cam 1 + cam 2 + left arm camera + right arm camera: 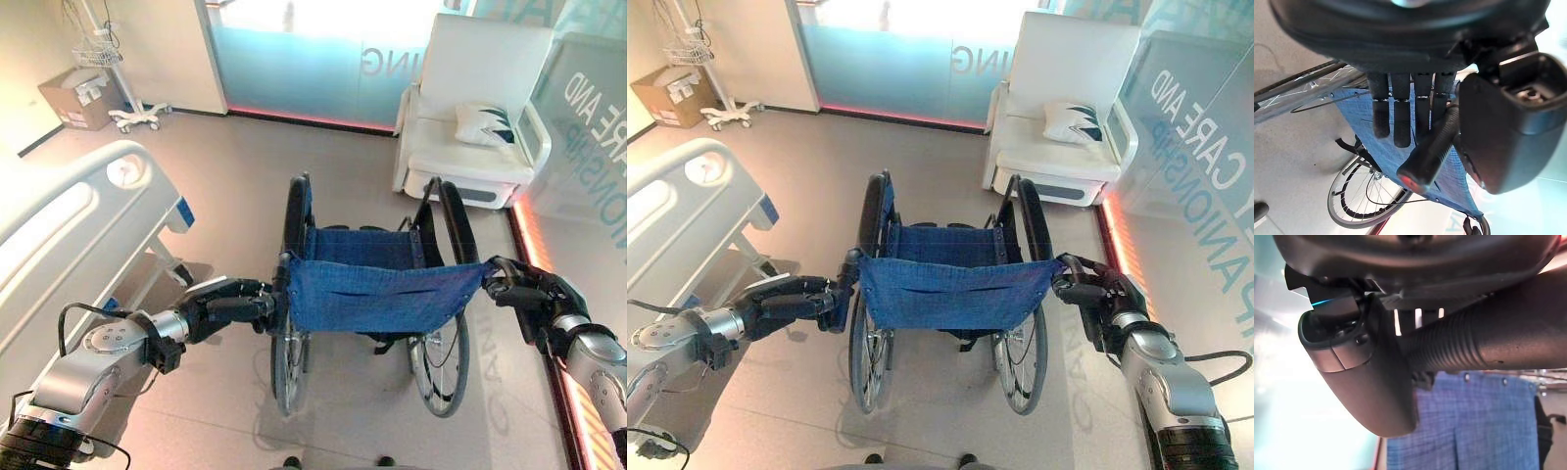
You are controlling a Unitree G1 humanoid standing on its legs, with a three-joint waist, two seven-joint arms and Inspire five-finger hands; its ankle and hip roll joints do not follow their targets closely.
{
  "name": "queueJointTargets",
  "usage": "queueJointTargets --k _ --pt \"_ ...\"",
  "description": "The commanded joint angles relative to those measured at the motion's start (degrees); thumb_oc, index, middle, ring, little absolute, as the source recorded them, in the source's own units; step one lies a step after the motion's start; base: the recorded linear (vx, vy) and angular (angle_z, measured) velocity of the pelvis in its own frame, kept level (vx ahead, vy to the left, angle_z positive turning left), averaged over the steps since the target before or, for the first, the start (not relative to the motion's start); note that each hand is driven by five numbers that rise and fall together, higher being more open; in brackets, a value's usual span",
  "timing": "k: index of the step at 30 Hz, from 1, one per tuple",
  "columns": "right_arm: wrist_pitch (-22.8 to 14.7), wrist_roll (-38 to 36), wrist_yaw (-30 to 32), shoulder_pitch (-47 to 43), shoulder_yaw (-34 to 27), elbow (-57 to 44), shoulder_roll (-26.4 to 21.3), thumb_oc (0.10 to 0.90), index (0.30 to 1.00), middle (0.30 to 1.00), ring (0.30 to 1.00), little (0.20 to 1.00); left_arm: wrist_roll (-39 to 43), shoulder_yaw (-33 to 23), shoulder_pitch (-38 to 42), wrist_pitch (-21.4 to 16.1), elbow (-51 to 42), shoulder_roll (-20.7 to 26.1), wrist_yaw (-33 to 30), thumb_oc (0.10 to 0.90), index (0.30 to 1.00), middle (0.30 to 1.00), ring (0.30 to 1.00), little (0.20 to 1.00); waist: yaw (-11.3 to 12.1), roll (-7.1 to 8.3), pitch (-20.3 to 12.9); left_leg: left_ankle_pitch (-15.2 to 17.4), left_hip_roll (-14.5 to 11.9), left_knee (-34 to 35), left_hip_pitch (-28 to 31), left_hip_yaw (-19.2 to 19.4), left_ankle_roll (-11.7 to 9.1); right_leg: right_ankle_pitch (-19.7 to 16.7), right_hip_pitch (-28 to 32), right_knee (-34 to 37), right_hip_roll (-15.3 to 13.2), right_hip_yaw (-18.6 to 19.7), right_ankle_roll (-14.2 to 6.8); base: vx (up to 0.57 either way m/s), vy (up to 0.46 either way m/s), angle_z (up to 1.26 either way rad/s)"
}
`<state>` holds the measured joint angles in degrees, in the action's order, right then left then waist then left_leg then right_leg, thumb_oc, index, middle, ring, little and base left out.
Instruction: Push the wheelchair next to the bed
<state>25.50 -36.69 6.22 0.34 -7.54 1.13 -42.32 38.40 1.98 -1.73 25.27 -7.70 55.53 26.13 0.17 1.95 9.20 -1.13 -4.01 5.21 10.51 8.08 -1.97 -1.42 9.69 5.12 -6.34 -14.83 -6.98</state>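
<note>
Head eyes look down on the wheelchair (wrist cameras close).

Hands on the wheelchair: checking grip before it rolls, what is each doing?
Left hand: still closing on the wheelchair's left push handle.
Right hand: shut on the right push handle.

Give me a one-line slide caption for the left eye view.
The right hand grips its push handle and the left hand is still closing on the other push handle of the blue-backed wheelchair, with the bed to the robot's left.

Open floor between wheelchair, bed
</note>
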Motion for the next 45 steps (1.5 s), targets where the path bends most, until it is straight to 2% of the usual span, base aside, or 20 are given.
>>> queueJointTargets --k 1,7,10,16,17,19,20,28,34,37,45 --pt "-5.2 -6.2 -3.0 -5.9 3.1 -2.7 -6.5 0.4 0.3 0.3 0.3 0.3 11.8 -3.9 13.8 -10.4 -8.5 2.5 3.7 0.4 0.3 0.3 0.3 0.3 1.5 -3.53 -6.6 1.7 -1.6 -0.2 -0.8 1.8 -2.9 1.8 1.1 -0.1 -1.5 -3.4 -1.6 0.0 0.0 0.0" --pt "-5.5 -6.0 -3.6 -6.1 3.0 -1.9 -6.5 0.4 0.3 0.3 0.3 0.3 13.7 -4.0 13.6 -9.8 -7.9 2.5 3.4 0.4 0.3 0.3 0.3 0.3 1.5 -3.61 -6.6 1.8 -1.6 -0.2 -0.8 1.8 -2.8 1.9 1.1 -0.1 -1.5 -3.5 -1.5 0.0 0.0 0.0" --pt "-5.8 -5.7 -3.5 -6.1 3.3 -1.8 -6.3 0.4 0.3 0.3 0.3 0.3 15.2 -4.0 13.5 -8.3 -7.8 2.2 3.3 0.4 0.3 0.3 0.3 0.3 1.5 -3.63 -6.7 1.7 -1.6 -0.2 -0.8 1.8 -2.8 1.9 1.1 -0.1 -1.5 -3.6 -1.5 0.0 0.0 0.0" --pt "-6.0 -5.8 -3.4 -6.1 3.5 -1.8 -6.3 0.4 0.3 0.3 0.3 0.3 19.7 -3.3 13.2 -2.5 -7.7 1.1 1.4 0.4 0.3 0.3 0.3 0.3 1.5 -3.65 -6.7 1.8 -1.6 -0.2 -0.8 1.9 -2.7 1.9 1.1 -0.1 -1.4 -3.5 -1.4 0.0 0.0 0.0" --pt "-6.1 -5.8 -3.2 -6.1 3.7 -1.9 -6.2 0.4 0.3 0.3 0.3 0.3 22.1 -3.2 12.9 -0.7 -7.3 0.7 -0.7 0.435 0.352 0.352 0.352 0.352 1.4 -3.7 -6.7 1.8 -1.6 -0.2 -0.8 1.9 -2.7 1.9 1.1 -0.1 -1.4 -3.5 -1.4 0.0 0.0 0.0" --pt "-6.2 -5.8 -2.9 -6.0 4.0 -2.1 -6.0 0.4 0.3 0.3 0.3 0.3 24.9 -2.9 12.7 1.3 -6.5 -0.1 -2.6 0.612 0.618 0.618 0.618 0.618 1.4 -3.74 -6.7 1.7 -1.5 -0.2 -0.8 2.0 -2.6 1.9 1.0 -0.1 -1.4 -3.5 -1.4 0.0 0.0 0.0" --pt "-6.2 -5.9 -2.7 -6.1 4.2 -2.2 -6.0 0.4 0.3 0.3 0.3 0.3 26.1 -2.8 12.6 2.3 -6.2 -0.4 -3.4 0.8 0.9 0.9 0.9 0.9 1.4 -3.75 -6.7 1.7 -1.5 -0.2 -0.8 2.0 -2.6 1.9 1.0 -0.1 -1.4 -3.5 -1.4 0.0 0.0 0.0" --pt "-6.6 -6.1 -1.6 -6.9 5.4 -2.1 -6.0 0.4 0.3 0.3 0.3 0.3 29.3 -2.0 12.3 6.0 -3.7 -2.8 -7.8 0.8 0.9 0.9 0.9 0.9 1.4 -3.85 -6.6 1.6 -1.5 -0.2 -0.9 2.1 -2.5 1.8 0.9 -0.1 -1.4 -3.7 -1.4 0.0 0.001 0.0" --pt "-7.0 -6.9 -1.0 -7.4 6.3 -1.7 -6.6 0.4 0.3 0.3 0.3 0.3 32.2 -1.0 12.8 7.0 -3.2 -3.0 -10.0 0.8 0.9 0.9 0.9 0.9 1.4 -3.86 -6.6 1.5 -1.4 -0.2 -0.9 2.3 -2.5 1.8 1.0 -0.1 -1.4 -3.7 -1.4 0.0 0.0 0.0" --pt "-7.1 -7.0 -0.8 -7.4 6.6 -1.8 -6.6 0.4 0.3 0.3 0.3 0.3 33.7 -0.5 13.2 6.2 -2.9 -3.2 -11.5 0.8 0.9 0.9 0.9 0.9 1.3 -3.84 -6.7 1.6 -1.4 -0.2 -0.9 2.4 -2.5 1.8 1.0 -0.1 -1.4 -3.7 -1.4 0.0 0.0 0.0" --pt "-6.8 -6.4 -1.2 -8.9 8.1 -0.9 -5.9 0.4 0.3 0.3 0.3 0.3 45.0 0.2 16.5 1.3 -2.7 -6.3 -17.1 0.8 0.9 0.9 0.9 0.9 0.8 -3.67 -6.8 1.6 -1.4 -0.2 -0.7 2.7 -2.6 1.8 1.0 -0.1 -1.4 -3.6 -1.2 0.0 0.0 0.0"
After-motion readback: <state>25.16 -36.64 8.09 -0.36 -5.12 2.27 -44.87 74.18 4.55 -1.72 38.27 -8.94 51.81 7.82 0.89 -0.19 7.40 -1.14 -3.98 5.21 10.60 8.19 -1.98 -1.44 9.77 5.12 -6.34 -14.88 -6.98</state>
